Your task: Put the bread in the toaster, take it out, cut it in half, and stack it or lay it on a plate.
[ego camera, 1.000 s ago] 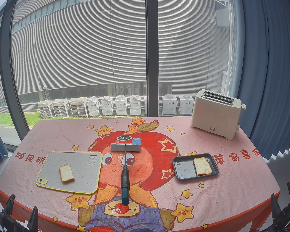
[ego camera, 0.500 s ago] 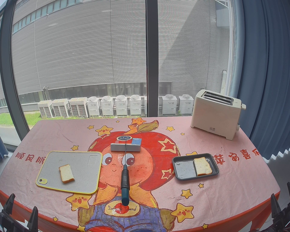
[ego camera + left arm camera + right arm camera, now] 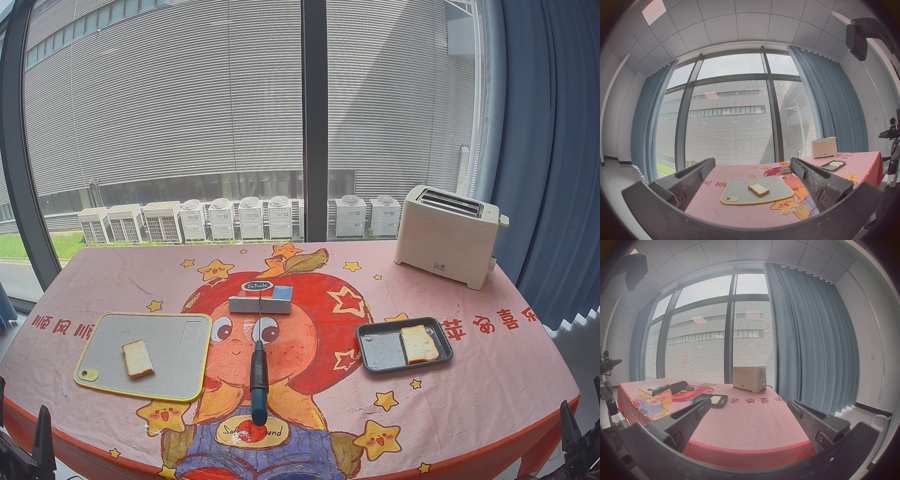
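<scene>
1. Two pieces of bread, well apart: left bread piece (image 3: 137, 359) flat on the cutting board (image 3: 172, 337), right bread piece (image 3: 419, 344) flat in the plate (image 3: 381, 351).
2. Cutting board: grey, yellow-green rim, on the left part of the table, near the front edge; bread near its centre.
3. Plate: dark, rectangular, shallow, right of centre; bread in its right half, left half bare.
4. Toaster (image 3: 447, 236): cream, two slots on top, at the far right corner of the table, well apart from the plate (inside of the slots too dark to judge).
5. Knife (image 3: 259, 375): dark blue handle toward the robot, thin blade pointing away, lying at table centre between board and plate; blade end at a small grey block (image 3: 260, 304), lodged in it or merely against it, cannot tell.
6. Left gripper (image 3: 752, 163): released, jaws spread wide, nothing between them; low off the near-left edge of the table, touching nothing.
7. Right gripper (image 3: 749, 403): released likewise, jaws wide, nothing grasped; low off the near-right edge, apart from all items.
8. Tablecloth (image 3: 487, 387): pink, cartoon print with stars, under everything listed.
</scene>
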